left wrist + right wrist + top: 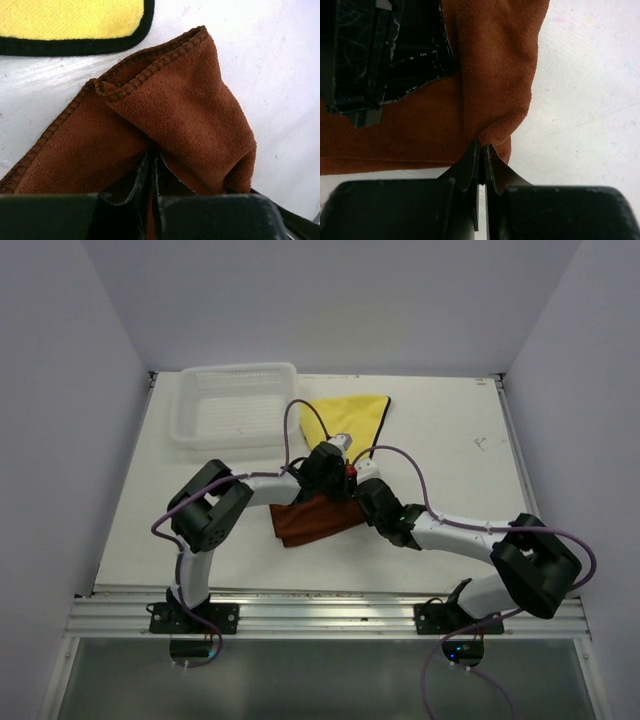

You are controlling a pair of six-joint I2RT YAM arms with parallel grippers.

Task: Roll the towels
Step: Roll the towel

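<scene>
Rust-brown towel [312, 520] lies bunched at the middle of the surface [450, 455], between the two arms. The yellow towel [352, 416] is spread flat just beyond it, beside the white mesh basket [238, 369]. The two towels lie close together, and the left wrist view shows a strip of bare surface between them.

The left gripper [152, 158] is closed to a narrow slit and nips a raised fold of the brown cloth, which stands up in a loose peak with its stitched hem curling over the top. The right gripper [481, 150] is pinched tight on a tuck at the towel's edge. The left gripper's dark body is in its view just beyond, over the same cloth. So both grippers hold the one towel, close to each other.

The step in hand appears to be the start of the first roll. An edge of the brown towel is gathered and lifted, and a first turn of cloth is already folded over, but the yellow towel is not rolled at all.

The next move probably calls for both grippers to carry the pinched edge over the rest of the cloth together and at the same height, so the roll comes out even and not skewed. With the grips this close, the ends of the towel may sag or trail. The roll should also head away from the yellow towel so its hem is not dragged along.
</scene>
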